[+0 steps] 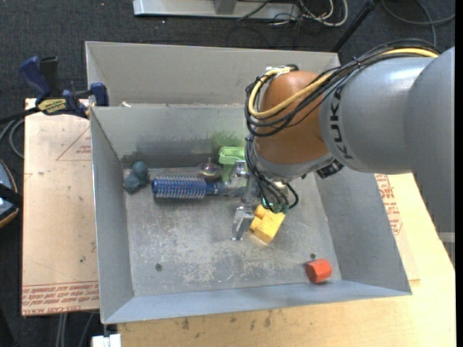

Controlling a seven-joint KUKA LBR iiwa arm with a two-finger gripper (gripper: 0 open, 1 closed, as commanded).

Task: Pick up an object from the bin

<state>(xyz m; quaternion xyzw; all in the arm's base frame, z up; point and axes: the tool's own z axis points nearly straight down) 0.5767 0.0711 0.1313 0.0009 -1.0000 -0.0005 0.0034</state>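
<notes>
1. Roughly at the middle of the bin's floor, the gripper (241,228) is low down, its silver tip close to the grey metal, under the arm's orange cover.
2. Whether the gripper is spread or pressed together cannot be told; the arm's bulk and its cables hide most of it.
3. Just beside the tip, on the side nearer the arm, lies a yellow block (266,225), tilted, and touching the gripper or very nearly so. Whether it is pinched cannot be told.
4. Farther back, toward the rear wall, a light green thing (231,155) shows at the edge of the orange cover.
5. Left of that, a blue hairbrush (181,189) lies lengthwise along the floor, its handle end pointing toward the gripper.
6. At the brush's far left end sits a grey-blue lump (134,177), just beside the bristles.
7. Well apart from all these, near the front right corner of the grey bin (108,215), rests a small orange-red block (318,270).
</notes>
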